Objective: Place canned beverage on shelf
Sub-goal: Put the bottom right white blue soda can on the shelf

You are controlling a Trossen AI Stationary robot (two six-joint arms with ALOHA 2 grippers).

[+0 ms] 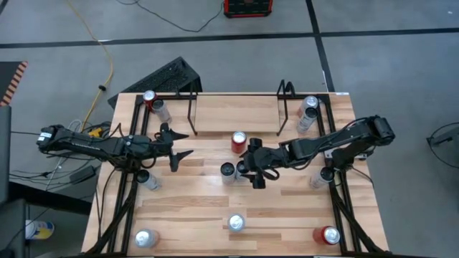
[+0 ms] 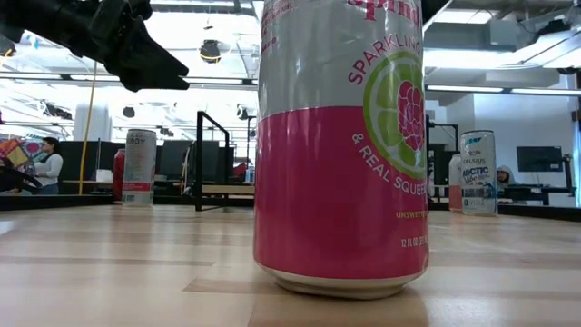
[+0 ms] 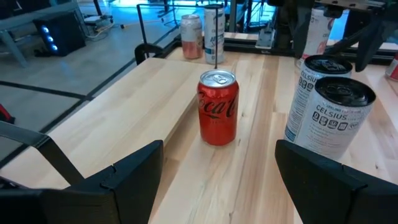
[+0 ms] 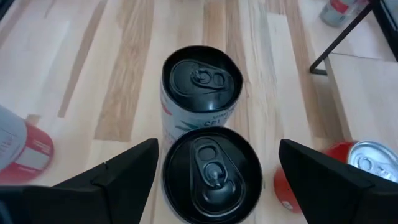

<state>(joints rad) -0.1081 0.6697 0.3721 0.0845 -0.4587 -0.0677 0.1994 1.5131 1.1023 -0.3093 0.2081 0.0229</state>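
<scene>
Two black-topped Celsius cans stand side by side on the table's middle, upright on their bases. My right gripper (image 4: 216,186) is open, slanting down from the right; its fingers stand on either side of the nearer can (image 4: 210,167), apart from it. The second can (image 4: 200,84) stands just beyond. A red Coca-Cola can (image 3: 217,107) stands in front of the shelf (image 1: 237,113), a light wood board between black rod uprights at the far edge. My left gripper (image 3: 217,186) hangs open over the table's left side, pointing at the red can.
More cans stand about the table: two at the far left (image 1: 154,104), two at the far right (image 1: 307,113), one at each side rail (image 1: 147,179) (image 1: 319,176), and three along the near edge, with a pink and grey one (image 2: 340,145) in the middle.
</scene>
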